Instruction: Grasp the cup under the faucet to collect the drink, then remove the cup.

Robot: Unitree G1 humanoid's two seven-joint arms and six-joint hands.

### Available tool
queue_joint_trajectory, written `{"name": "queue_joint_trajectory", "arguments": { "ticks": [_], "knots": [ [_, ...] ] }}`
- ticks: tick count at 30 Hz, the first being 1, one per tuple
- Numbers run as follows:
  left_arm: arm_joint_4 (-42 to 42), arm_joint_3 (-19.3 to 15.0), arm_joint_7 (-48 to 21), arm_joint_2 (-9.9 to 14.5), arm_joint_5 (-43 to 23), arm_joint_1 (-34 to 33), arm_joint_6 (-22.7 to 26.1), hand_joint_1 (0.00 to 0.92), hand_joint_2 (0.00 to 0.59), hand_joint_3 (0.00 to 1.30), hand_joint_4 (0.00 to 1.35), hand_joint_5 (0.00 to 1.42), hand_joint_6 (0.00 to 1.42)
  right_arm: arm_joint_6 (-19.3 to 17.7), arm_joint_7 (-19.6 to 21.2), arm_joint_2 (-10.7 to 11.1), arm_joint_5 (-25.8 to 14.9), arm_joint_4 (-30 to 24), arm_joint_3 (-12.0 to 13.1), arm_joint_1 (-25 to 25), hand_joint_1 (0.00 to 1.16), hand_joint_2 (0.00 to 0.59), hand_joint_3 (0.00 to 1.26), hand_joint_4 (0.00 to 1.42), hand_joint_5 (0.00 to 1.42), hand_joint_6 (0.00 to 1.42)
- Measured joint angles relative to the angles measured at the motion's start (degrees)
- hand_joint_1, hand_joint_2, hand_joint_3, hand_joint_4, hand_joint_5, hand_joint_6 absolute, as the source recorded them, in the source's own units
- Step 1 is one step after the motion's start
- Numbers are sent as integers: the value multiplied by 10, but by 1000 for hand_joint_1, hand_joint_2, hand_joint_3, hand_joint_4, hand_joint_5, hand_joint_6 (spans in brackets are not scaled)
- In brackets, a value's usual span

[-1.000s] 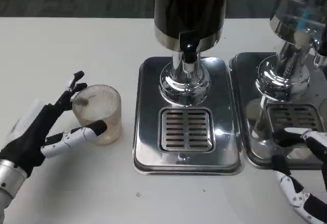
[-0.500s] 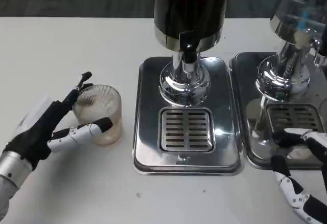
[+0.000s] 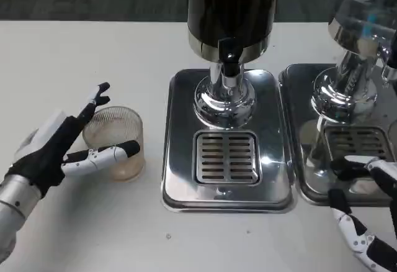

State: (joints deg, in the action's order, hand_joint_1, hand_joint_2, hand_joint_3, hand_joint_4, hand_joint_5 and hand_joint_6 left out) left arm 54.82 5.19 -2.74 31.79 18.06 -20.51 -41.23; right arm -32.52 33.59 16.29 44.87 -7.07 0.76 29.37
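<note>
White table under everything, dark floor beyond the far edge. Ribbed clear cup upright on bare tabletop, left of the chrome drip tray, apart from its left rim and not under the faucet. Pale tint low inside the cup; contents too faint to tell. Left hand cupped around it, one finger along the near wall, another raised past the far rim; grasp looks loose, firm contact not certain. Dark-filled dispenser tank above the faucet, slotted grate below it unoccupied. Second dispenser at right on its own tray. Right hand at the near right corner, fingers apart, holding nothing. Open tabletop near and left.
</note>
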Motion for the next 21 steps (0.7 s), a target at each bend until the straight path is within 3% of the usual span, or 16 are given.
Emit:
{"name": "queue_joint_trajectory", "arguments": {
  "ticks": [8,21],
  "knots": [
    [3,4,12,0,2,0,-4,261,20,13,48,235,182,0,0,-2,0,0,-1,0,484,409,533,573,499,492],
    [4,-9,22,0,-14,20,-55,245,19,3,36,232,172,0,0,-4,3,0,-4,0,507,400,559,573,509,493]
  ]
}}
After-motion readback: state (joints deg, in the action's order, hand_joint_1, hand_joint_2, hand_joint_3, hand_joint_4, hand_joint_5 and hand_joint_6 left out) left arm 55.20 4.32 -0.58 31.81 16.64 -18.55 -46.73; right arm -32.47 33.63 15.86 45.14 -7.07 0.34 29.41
